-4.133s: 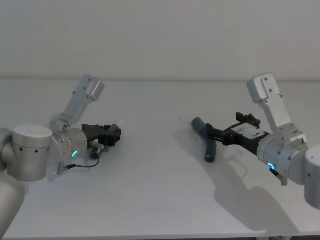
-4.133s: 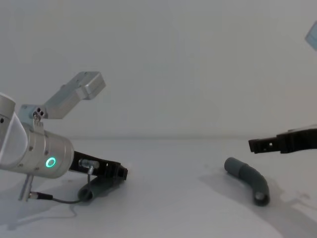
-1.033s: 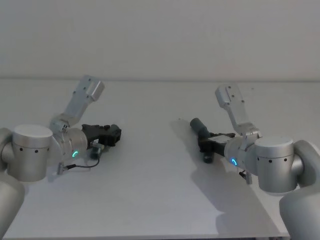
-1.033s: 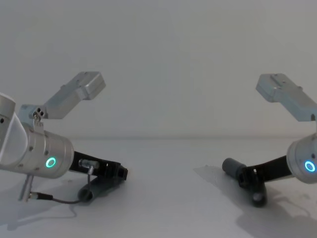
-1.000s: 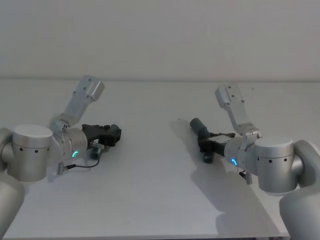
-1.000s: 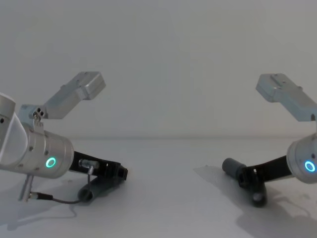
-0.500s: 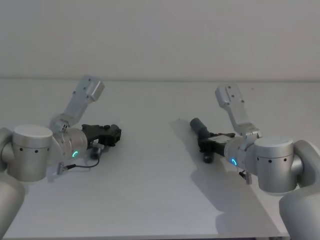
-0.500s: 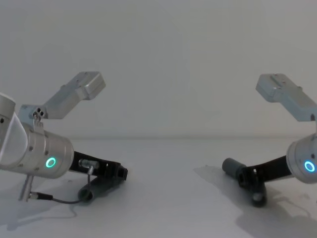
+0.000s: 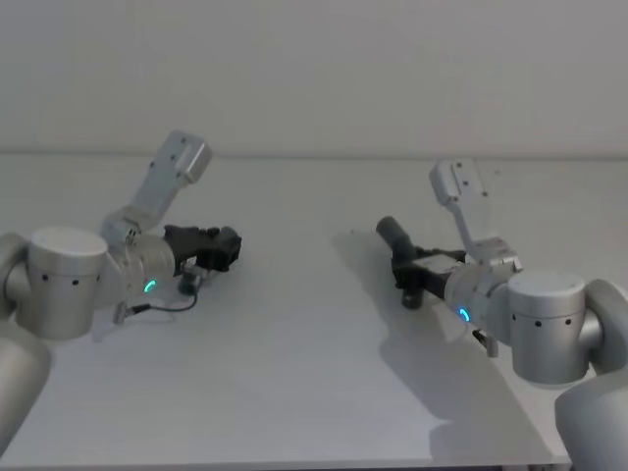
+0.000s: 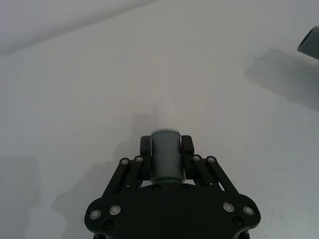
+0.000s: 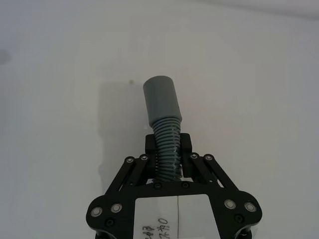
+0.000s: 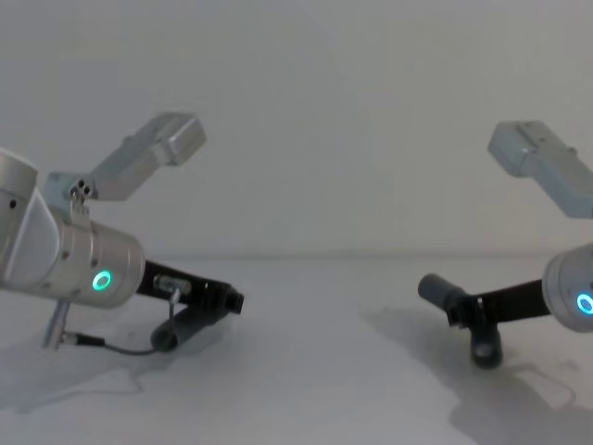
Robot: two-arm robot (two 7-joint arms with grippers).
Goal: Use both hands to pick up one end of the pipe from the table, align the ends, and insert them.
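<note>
- White wall (image 12: 324,111) closes off the background behind the table (image 9: 294,373), a plain matte white surface spreading wide under both arms.
- Left arm (image 9: 64,285), a thick silver cylinder, reaches in from the left edge of the head view. A green ring (image 12: 102,280) glows on its wrist, and a thin dark cable (image 12: 102,345) loops beneath it toward the table.
- Right arm (image 9: 545,329) reaches in from the lower right, its wrist angled toward the table's middle.
- Left gripper (image 10: 166,147) sits low over the left part of the table. Its two black fingers are drawn in against the sides of the left pipe piece (image 10: 164,167), clamping it between them.
- Right gripper (image 11: 168,146) sits low over the right part of the table, well apart from the left one. Its fingers are pressed tight on the ribbed stretch of the right pipe piece (image 11: 167,132).
- In the chest view the right pipe piece bends: one end slants up toward the table's middle, and the other hangs below the fingers, near the table. I cannot tell whether that lower end touches the surface.
- The left pipe piece's dark rear end shows under its gripper in the chest view, close to the table.
- The collar (image 11: 162,99), smooth, grey and wider than the ribs, juts out beyond the right fingers.
- The pale tip (image 10: 164,110), whitish and faint against the table, sticks forward past the left fingers, well apart from the collar.
</note>
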